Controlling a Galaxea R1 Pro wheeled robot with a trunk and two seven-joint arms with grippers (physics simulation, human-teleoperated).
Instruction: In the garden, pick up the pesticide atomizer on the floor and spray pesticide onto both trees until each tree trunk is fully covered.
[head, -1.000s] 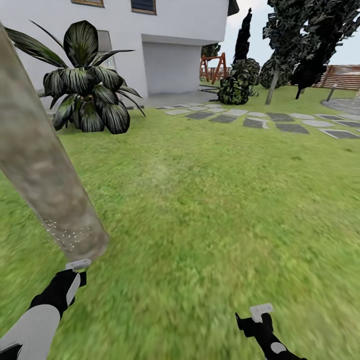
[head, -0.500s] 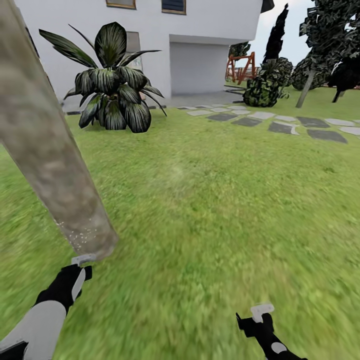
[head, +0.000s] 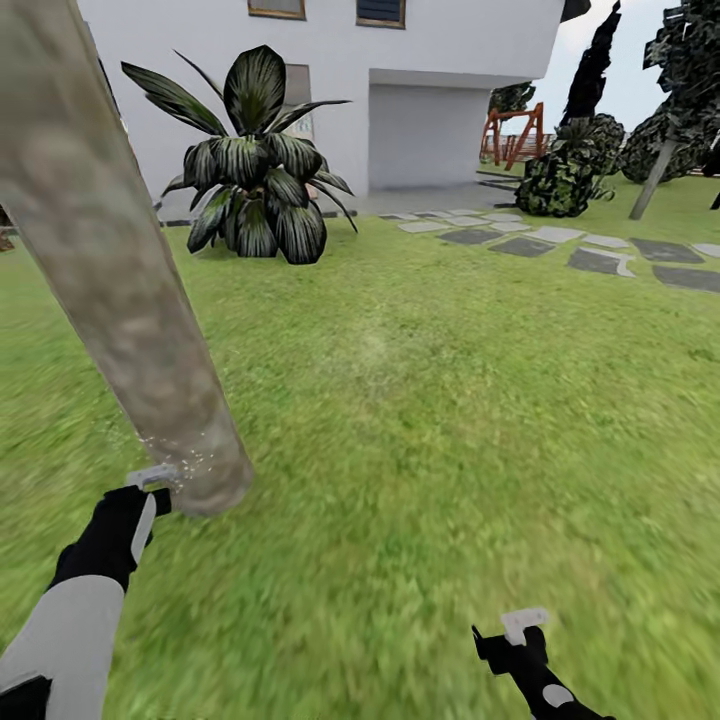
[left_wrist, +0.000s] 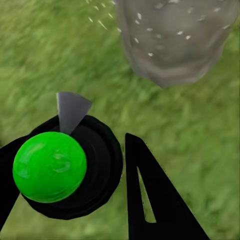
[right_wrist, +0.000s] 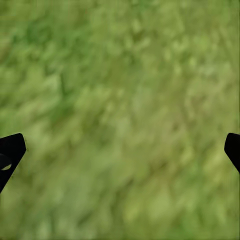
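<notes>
Holding the pesticide atomizer (left_wrist: 60, 165), the left end effector (left_wrist: 75, 185) is closed about its black body, one dark finger (left_wrist: 150, 200) pressed along the side and the green cap facing the wrist camera.

Item 1, atomizer: sits within the left end effector's grip; its grey nozzle (left_wrist: 71, 111) projects ahead of the fingers toward the trunk base. Long axis appears to run along the wrist camera's line of sight, since the cap shows nearly end-on, though the body below is hidden and the tilt cannot be judged closely. Held this way so the spray leaves forward onto bark.

Item 2, tree trunk (head: 110, 270): thick, mottled grey-brown, just ahead of the left end effector (head: 150, 478), its foot near the nozzle but apart from it. It leans across the head view because the camera looks down.

Item 3, pesticide (head: 178, 462): white specks on the lowest part of the trunk and in the air just beyond the nozzle; bark higher up is bare, so coverage is judged only begun.

Item 4, right end effector (head: 522, 622): well to the side of the trunk, over the lawn (head: 450, 420), fingers spread wide, holding nothing; kept clear, probably because one arm suffices.

Item 5, surroundings: broad-leafed plant (head: 255, 160), paving slabs (head: 600, 255) and white house (head: 430, 60), far beyond both end effectors.
</notes>
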